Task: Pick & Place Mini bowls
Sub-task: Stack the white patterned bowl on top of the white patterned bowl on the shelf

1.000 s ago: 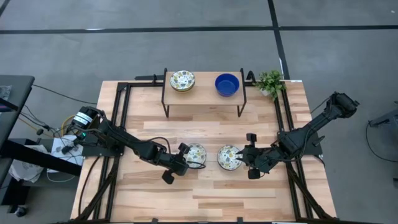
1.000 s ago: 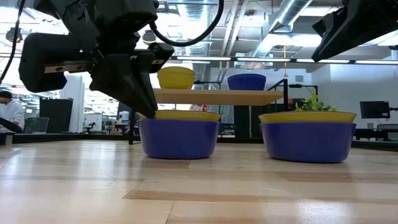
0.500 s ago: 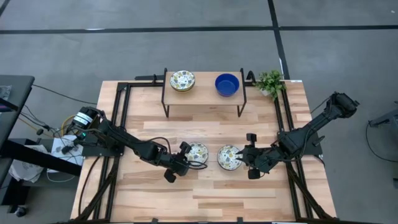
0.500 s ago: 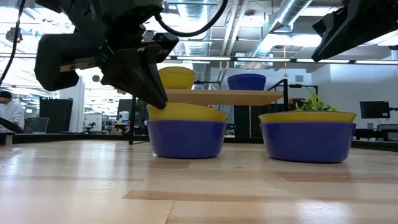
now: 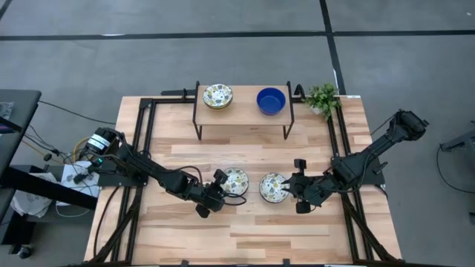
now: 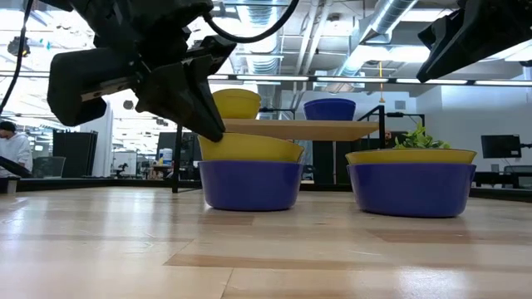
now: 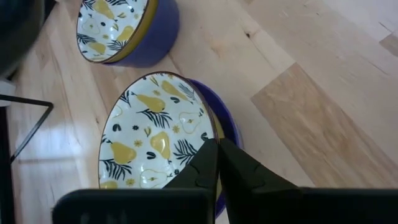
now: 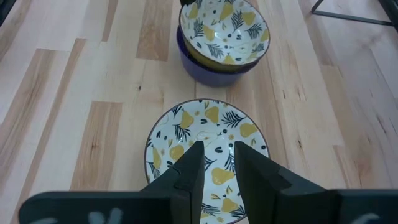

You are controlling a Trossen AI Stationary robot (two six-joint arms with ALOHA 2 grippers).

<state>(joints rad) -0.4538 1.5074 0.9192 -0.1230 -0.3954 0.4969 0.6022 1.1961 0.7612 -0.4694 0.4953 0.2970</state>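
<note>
1. Down at the front middle of the table point(image 5: 245, 152), two patterned mini bowls sit side by side, near each other but apart.
2. The left claw point(image 5: 220, 186) is clenched on the rim of the left patterned bowl point(image 5: 235, 182); the left wrist view shows the two dark fingers point(image 7: 208, 163) pressed together over the bowl's edge point(image 7: 155, 134).
3. That left bowl is yellow-rimmed, white inside with yellow pears and dark leaves. In the low view it sits tilted inside a blue bowl point(image 6: 251, 183), its yellow rim point(image 6: 249, 148) raised above the blue wall on the claw's side.
4. The blue bowl beneath it rests on the table.
5. The right claw point(image 5: 297, 190) is well above the right side of the right patterned bowl point(image 5: 272, 187). In the right wrist view its fingers point(image 8: 189, 165) stand a little apart, above that bowl point(image 8: 208, 140), both over its inside, gripping nothing.
6. The right bowl stands level on the table in the low view point(image 6: 411, 184), with a blue outer wall and a yellow rim.
7. At the back of the table stands a small raised shelf point(image 5: 243, 115). On it are another patterned bowl point(image 5: 217, 96) to the left and a solid blue bowl point(image 5: 271, 101) to the right, well apart.
8. A small green potted plant point(image 5: 323, 98) stands just beside the shelf's right end, near the table's back right corner.
</note>
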